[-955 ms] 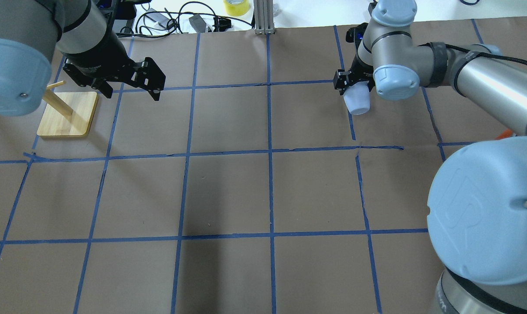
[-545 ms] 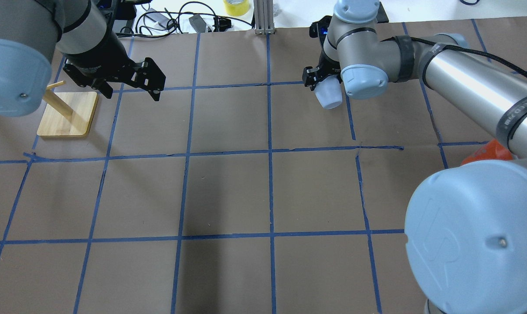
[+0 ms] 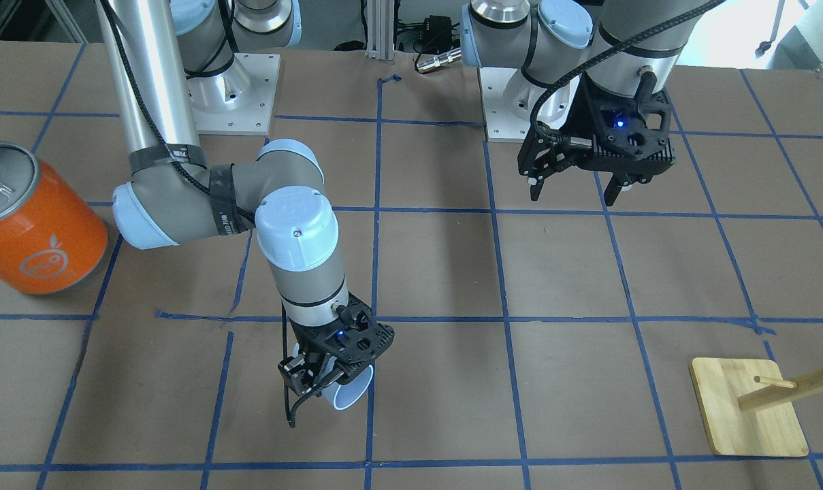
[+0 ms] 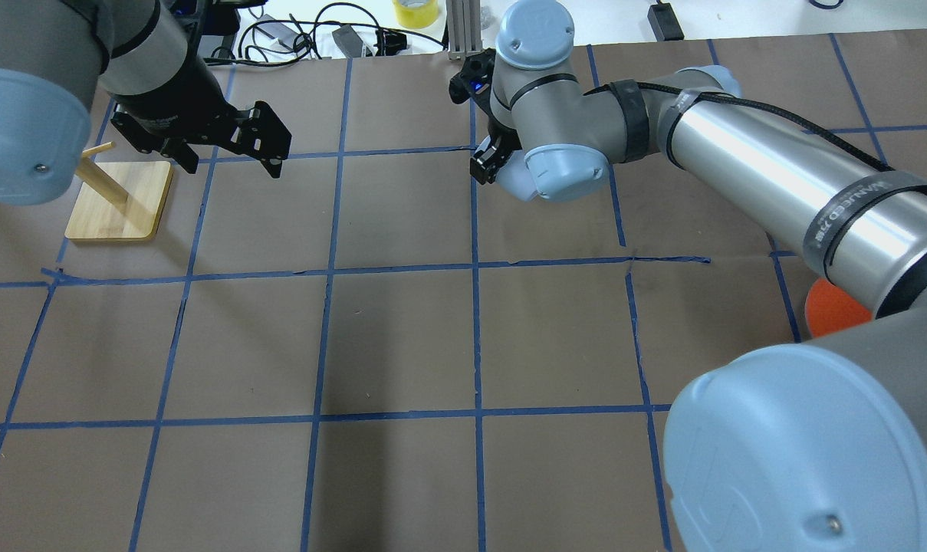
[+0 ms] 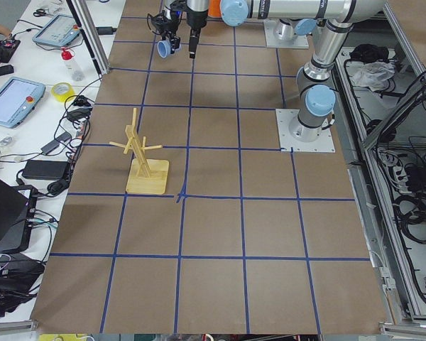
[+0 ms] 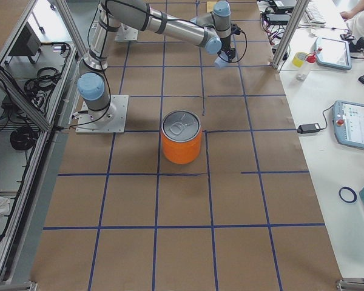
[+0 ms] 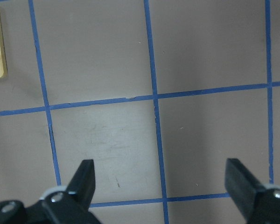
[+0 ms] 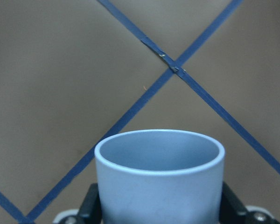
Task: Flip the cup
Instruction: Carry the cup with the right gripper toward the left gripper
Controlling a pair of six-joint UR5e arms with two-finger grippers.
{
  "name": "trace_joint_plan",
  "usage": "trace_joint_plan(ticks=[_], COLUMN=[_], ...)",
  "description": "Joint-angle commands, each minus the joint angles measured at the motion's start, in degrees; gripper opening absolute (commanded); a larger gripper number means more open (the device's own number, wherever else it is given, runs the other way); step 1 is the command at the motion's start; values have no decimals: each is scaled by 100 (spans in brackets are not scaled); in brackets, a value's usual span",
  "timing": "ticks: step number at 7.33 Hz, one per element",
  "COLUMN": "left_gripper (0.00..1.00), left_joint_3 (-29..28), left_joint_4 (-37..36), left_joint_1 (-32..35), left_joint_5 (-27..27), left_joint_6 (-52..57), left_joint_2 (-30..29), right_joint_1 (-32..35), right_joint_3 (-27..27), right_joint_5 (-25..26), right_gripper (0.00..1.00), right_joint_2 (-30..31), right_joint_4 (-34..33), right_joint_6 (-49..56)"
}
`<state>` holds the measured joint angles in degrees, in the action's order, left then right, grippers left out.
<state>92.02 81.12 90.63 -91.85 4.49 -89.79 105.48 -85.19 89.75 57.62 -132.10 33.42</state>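
Observation:
The cup [image 3: 351,393] is a small pale blue-white tumbler. My right gripper [image 3: 326,391] is shut on it and holds it above the table, tilted, with its open mouth pointing partly towards the wrist camera. It fills the bottom of the right wrist view [image 8: 158,182], over a crossing of blue tape lines. In the overhead view the cup [image 4: 512,178] is mostly hidden under the right wrist, near the middle tape line at the far side. My left gripper [image 4: 231,165] is open and empty, hovering beside the wooden stand; the left wrist view shows its spread fingers [image 7: 84,177] over bare paper.
A big orange can with a silver lid [image 3: 33,218] stands on the right arm's side of the table. A wooden peg stand on a square base [image 4: 122,199] stands at the far left. Brown paper with a blue tape grid [image 4: 402,337] covers the table.
My right arm has swung leftwards in the overhead view, carrying the cup from the right column to the middle tape line. The left arm has not moved.

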Motion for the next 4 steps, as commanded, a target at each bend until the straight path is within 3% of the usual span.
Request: trace_joint_plan(ticks=[1,4], left_gripper=[100,100], left_joint_3=[0,0], left_joint_4=[0,0], left_joint_1=[-1,-2], left_joint_5=[0,0], left_joint_6=[-1,-1], left_joint_2=[6,6], right_joint_1=[400,964], right_joint_3=[3,3], right_joint_5=[8,-1], right_gripper=[25,27], right_joint_2=[-119,-452], right_joint_4=[-167,-911], right_joint_6=[1704,2822])
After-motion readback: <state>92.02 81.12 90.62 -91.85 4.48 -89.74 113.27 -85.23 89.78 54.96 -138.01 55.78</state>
